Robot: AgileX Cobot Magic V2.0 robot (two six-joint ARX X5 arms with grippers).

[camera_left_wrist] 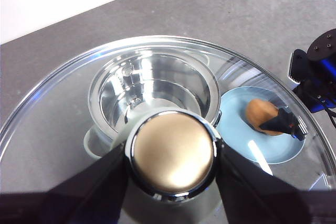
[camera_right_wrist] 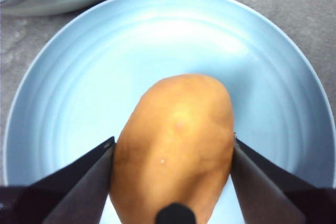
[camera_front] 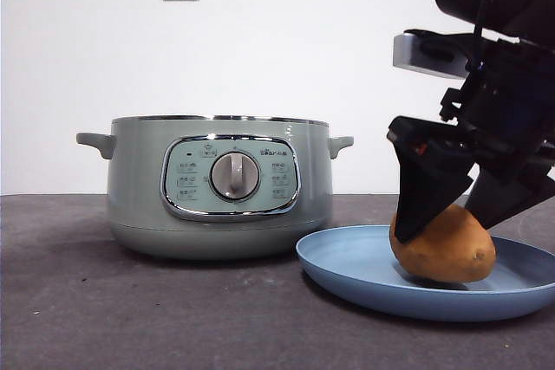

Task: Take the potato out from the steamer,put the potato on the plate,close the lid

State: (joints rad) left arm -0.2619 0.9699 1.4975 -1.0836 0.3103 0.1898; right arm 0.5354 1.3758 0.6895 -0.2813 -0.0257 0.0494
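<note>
The right gripper (camera_right_wrist: 173,156) stands over the plate (camera_front: 347,266), its two black jaws set against opposite flanks of the potato (camera_right_wrist: 176,140). In the front view the potato is just above the plate surface beside the steamer (camera_front: 217,188), with the jaws reaching down over its upper half. The jaws are closed to the width of the potato; whether they press or merely touch cannot be told. The left gripper (camera_left_wrist: 170,156) is high above the steamer, jaws clamped on either side of the round knob of the lid (camera_left_wrist: 63,114); through the glass, directly below this gripper, the steamer's bright inner bowl appears with nothing in it, and the plate lies off to one side. In the front view the steamer's rim is uncovered. Task status, as a judgement: removal of the potato is complete, and placement on the plate is under way but not yet complete. Remaining steps: set the potato down, open the right jaws and withdraw that arm clear of the plate; lower the lid squarely onto the steamer rim; release the knob.
</note>
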